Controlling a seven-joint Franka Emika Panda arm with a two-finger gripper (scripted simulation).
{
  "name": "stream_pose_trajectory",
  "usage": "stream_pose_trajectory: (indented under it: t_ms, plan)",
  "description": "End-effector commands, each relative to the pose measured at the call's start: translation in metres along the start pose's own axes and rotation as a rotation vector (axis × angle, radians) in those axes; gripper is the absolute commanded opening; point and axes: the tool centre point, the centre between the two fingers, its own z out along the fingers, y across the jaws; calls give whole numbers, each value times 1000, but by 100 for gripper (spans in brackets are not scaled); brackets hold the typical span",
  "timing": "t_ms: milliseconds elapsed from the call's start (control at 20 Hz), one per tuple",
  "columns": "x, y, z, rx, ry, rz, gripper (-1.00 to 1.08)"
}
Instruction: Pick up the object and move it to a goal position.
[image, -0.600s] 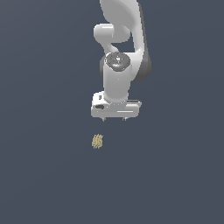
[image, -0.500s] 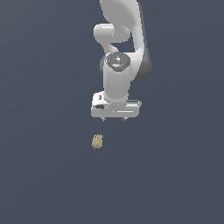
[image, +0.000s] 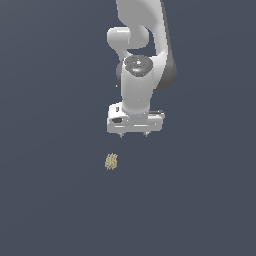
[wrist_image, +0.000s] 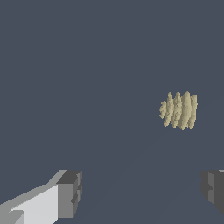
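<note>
The gripper (image: 134, 135) is held wide open and nothing is gripped between its fingers (wrist_image: 70, 194). The object (image: 111, 161), a pale ridged clump, is seen lying on the dark floor (image: 50, 200), apart from the gripper and toward the exterior view's left of it.

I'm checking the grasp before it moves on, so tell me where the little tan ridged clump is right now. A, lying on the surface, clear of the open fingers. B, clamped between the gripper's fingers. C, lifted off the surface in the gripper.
A: the clump lies alone on the dark surface, and in the exterior view the open gripper hangs apart from it, holding nothing.
</note>
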Motion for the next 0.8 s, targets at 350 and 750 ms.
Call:
stream_pose_trajectory:
  t_ms: [350,750]
  plan:
    - [5,7,6,1,1,8,100]
    - [25,42,33,3,5,48,100]
